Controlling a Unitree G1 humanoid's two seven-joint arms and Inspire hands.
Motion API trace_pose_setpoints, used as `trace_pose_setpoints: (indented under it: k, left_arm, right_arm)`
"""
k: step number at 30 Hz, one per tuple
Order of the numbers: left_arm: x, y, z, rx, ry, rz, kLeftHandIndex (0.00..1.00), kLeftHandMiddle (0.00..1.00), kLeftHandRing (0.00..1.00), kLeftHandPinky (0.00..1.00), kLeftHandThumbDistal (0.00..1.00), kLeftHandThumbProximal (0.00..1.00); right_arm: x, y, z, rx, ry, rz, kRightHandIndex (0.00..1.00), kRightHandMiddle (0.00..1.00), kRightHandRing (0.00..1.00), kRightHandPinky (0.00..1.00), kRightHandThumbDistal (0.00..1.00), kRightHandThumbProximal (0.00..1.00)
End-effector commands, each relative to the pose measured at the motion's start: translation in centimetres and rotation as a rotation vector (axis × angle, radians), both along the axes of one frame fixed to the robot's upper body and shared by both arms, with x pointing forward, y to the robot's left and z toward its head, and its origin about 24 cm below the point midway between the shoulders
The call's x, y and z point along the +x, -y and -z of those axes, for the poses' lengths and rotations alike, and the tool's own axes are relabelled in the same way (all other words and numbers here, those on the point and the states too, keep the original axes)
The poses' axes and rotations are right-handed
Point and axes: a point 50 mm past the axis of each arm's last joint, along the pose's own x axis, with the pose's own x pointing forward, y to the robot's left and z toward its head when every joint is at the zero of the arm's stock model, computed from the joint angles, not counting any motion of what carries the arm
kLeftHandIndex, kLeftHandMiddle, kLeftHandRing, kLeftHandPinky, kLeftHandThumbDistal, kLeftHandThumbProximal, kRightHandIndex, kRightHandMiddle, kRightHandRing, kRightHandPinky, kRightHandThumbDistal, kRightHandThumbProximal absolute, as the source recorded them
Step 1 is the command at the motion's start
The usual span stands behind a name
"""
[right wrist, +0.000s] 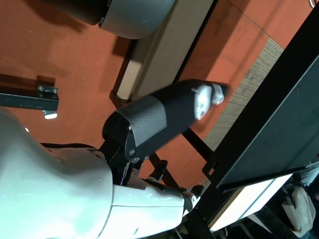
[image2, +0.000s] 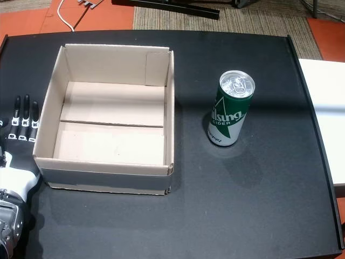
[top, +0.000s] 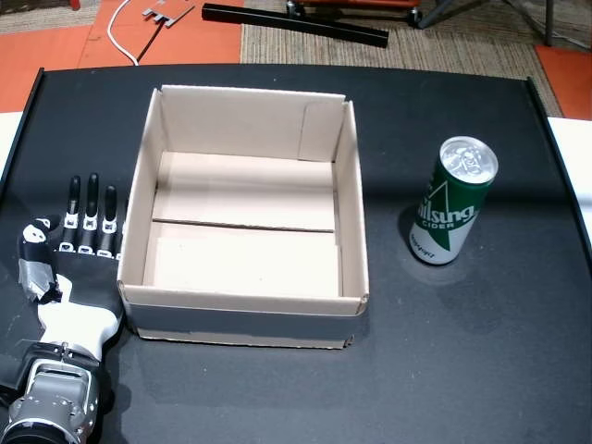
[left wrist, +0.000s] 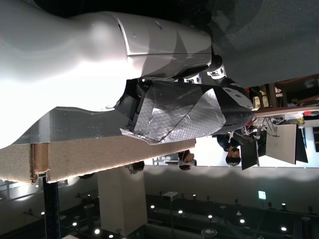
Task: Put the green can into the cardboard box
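One green can [top: 455, 201] stood upright on the black table [top: 277, 388], well to the right of the cardboard box [top: 242, 314] and apart from it. I noted a silver top with the pull tab unbroken, and white lettering with a white triangle on the green side; the first letters of the brand were turned out of sight, though "CIDER" read clearly. In both head views the box sat open at the top with nothing in it, its floor formed by two flaps meeting at a seam, its walls plain brown board with a grey band along the front.

My left hand [top: 69, 250] lay flat on the table just beside the box's left wall, fingers straight and together, holding nothing. Its thumb was wrapped in silver tape, seen closer in the left wrist view [left wrist: 184, 112]. The other head view cut this hand off at the frame edge.

My right hand [right wrist: 169, 117] appeared only in the right wrist view, off the table over orange floor. One black finger showed; the hand was open.
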Motion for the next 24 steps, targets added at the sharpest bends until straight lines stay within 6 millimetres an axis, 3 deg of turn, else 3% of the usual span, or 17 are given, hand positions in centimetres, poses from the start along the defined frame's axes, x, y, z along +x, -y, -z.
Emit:
trace_pose_setpoints:
  k: [1, 9, 12, 14, 17, 19, 20, 22, 24]
  left_arm:
    - [-2.0, 0.1, 2.4, -0.001, -0.121, 0.001, 0.47, 0.49, 0.61, 0.79, 0.0, 0.84]
    - [-2.0, 0.0, 2.4, -0.018, -0.11, 0.0, 0.47, 0.49, 0.6, 0.79, 0.0, 0.82]
    - [-2.0, 0.1, 2.3, -0.014, -0.114, 0.002, 0.46, 0.49, 0.61, 0.8, 0.0, 0.82]
    - [-2.0, 0.1, 2.3, -0.006, -0.112, 0.006, 0.47, 0.49, 0.6, 0.79, 0.0, 0.82]
    - [-1.8, 0.2, 2.2, -0.006, -0.113, 0.006, 0.46, 0.49, 0.61, 0.8, 0.0, 0.83]
    - [-1.8, 0.3, 2.1, -0.005, -0.105, 0.01, 0.47, 0.5, 0.62, 0.81, 0.0, 0.84]
    - [-1.7, 0.3, 2.1, -0.007, -0.1, 0.011, 0.47, 0.5, 0.62, 0.81, 0.0, 0.84]
    - [-1.6, 0.4, 2.0, -0.019, -0.092, 0.008, 0.47, 0.49, 0.62, 0.8, 0.0, 0.84]
    - [-1.5, 0.5, 1.9, -0.019, -0.09, 0.008, 0.46, 0.49, 0.62, 0.79, 0.0, 0.84]
  right_arm:
    - [-0.5, 0.1, -0.2, -0.005, 0.016, 0.036, 0.67, 0.84, 0.92, 0.99, 1.0, 0.43]
    - [-0.4, 0.1, -0.2, -0.019, 0.022, 0.035, 0.67, 0.84, 0.92, 0.98, 0.96, 0.34]
    - [-0.3, 0.2, -0.2, -0.027, 0.024, 0.032, 0.68, 0.84, 0.92, 0.98, 0.97, 0.39]
    - [-0.3, 0.2, -0.2, -0.021, 0.027, 0.035, 0.68, 0.84, 0.92, 0.98, 0.94, 0.36]
    - [0.0, 0.3, -0.3, -0.006, 0.045, 0.039, 0.73, 0.86, 0.93, 1.0, 0.98, 0.38]
    - [1.2, 0.6, -0.6, 0.006, 0.11, 0.016, 0.78, 0.89, 0.96, 1.0, 0.94, 0.42]
    - [2.1, 1.0, -0.9, 0.002, 0.147, -0.002, 0.78, 0.89, 0.96, 1.0, 0.97, 0.42]
    - [4.6, 2.2, -1.7, -0.037, 0.253, -0.067, 0.75, 0.87, 0.95, 1.0, 1.0, 0.54]
    - [7.3, 3.6, -3.2, -0.069, 0.336, -0.15, 0.74, 0.87, 0.95, 1.0, 1.0, 0.56]
